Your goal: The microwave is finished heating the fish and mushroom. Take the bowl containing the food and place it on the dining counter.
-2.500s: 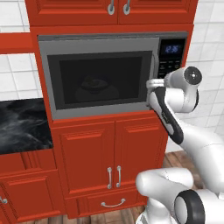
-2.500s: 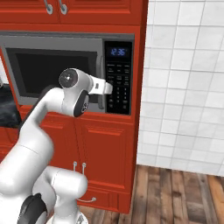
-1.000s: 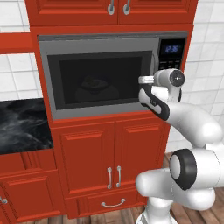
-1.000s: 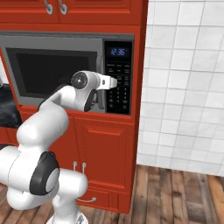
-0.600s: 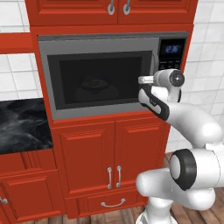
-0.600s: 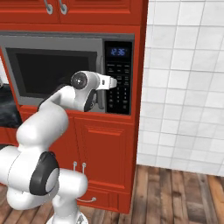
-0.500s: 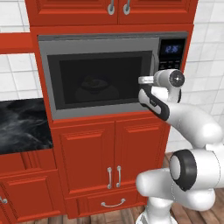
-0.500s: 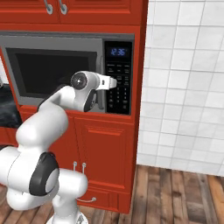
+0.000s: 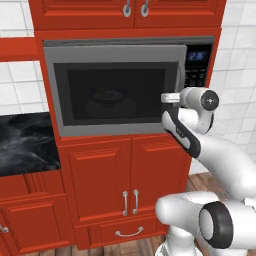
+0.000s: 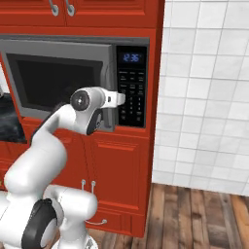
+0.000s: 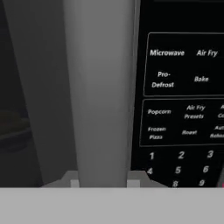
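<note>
Grey door handle [image 11: 100,92] clamped in hand [image 11: 103,181].

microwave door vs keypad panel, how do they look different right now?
The microwave door is wide, grey-framed dark glass with a bowl dimly visible behind it; the keypad panel is narrow, solid black, with white labels and a blue display. The door carries the long grey handle that the gripper straddles; the panel is untouched. Only the panel sits flush; the door is slightly open.

The microwave [image 9: 120,85] before me looks like brushed grey steel, its door dark glossy glass, its handle [image 11: 98,92] smooth matt metal, the keypad [image 11: 183,109] glossy black. Cabinets [image 9: 125,170] are painted red wood, the worktop [image 9: 25,142] polished black marble, the wall [image 10: 204,97] glazed white tile, the floor [image 10: 194,219] wood planks.
</note>
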